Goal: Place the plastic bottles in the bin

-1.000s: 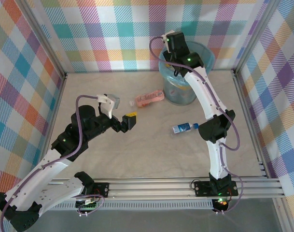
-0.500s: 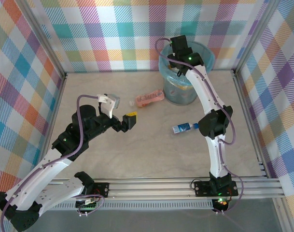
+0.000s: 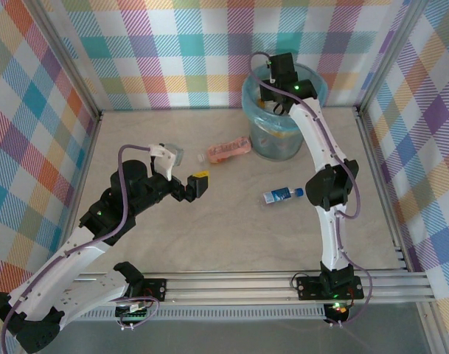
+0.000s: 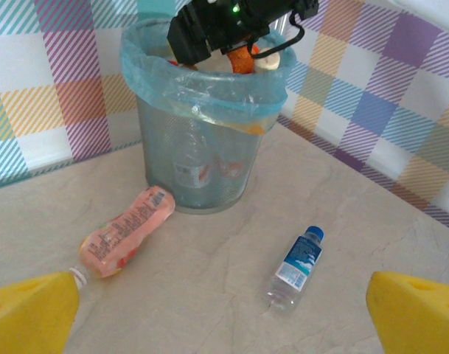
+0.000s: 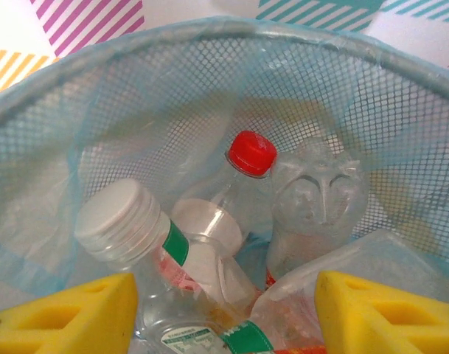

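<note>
Nearest, over the left middle of the table [image 3: 224, 236], the left gripper [image 3: 196, 182] hangs with its jaws fully spread and nothing in them. Two plastic bottles are left to clear. A blue-capped bottle [image 3: 282, 195] lies right of centre, and a pink-labelled bottle [image 3: 228, 150] lies further back, just beside the bin [image 3: 279, 144] at the far edge. Above the bin, the right gripper [image 5: 225, 317] has its pads apart and seems to grip nothing. Below it several bottles are already inside, among them a red-capped bottle [image 5: 252, 153] and a white-capped bottle [image 5: 121, 217]. I judge the job mostly done.
</note>
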### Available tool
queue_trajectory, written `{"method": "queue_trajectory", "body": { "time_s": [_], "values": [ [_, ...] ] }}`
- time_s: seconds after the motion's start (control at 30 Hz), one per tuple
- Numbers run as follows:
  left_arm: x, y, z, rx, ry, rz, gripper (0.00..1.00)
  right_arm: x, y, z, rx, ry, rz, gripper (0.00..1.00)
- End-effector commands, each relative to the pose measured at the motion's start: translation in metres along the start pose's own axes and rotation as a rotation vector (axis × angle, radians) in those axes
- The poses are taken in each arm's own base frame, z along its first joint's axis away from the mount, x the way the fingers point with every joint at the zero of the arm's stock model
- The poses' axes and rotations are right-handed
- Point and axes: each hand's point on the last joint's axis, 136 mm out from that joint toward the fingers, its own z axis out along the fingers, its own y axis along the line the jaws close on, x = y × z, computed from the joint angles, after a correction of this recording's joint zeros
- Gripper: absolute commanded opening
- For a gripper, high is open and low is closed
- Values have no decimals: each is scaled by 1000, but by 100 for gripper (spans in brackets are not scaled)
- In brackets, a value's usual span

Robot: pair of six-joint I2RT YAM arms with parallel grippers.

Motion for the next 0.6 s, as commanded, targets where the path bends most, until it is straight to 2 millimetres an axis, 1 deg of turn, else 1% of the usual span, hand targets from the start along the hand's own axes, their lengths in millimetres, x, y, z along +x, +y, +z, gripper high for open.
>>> {"method": "queue_trajectory", "body": {
  "time_s": [0.0, 0.17, 0.27, 0.43, 0.5, 0.57],
  "values": [
    [-3, 3, -5, -18, -10, 3, 100, 33, 8, 11, -62, 122, 71, 65],
    [-2, 3, -5, -21, -10, 0, 100, 40, 5, 19, -68, 140, 99, 66],
    [-1, 3, -5, -21, -8, -1, 100, 38, 3, 23, -72, 133, 103, 67],
    [-2, 4, -4, -23, -9, 3, 100, 22, 0, 23, -96, 82, 122, 68],
    [-3, 4, -5, -23, -12, 2, 100, 13, 0, 16, -107, 61, 130, 70],
    [-4, 3, -5, -21, -14, 3, 100, 2, 1, 5, -131, 36, 151, 72]
  ]
}}
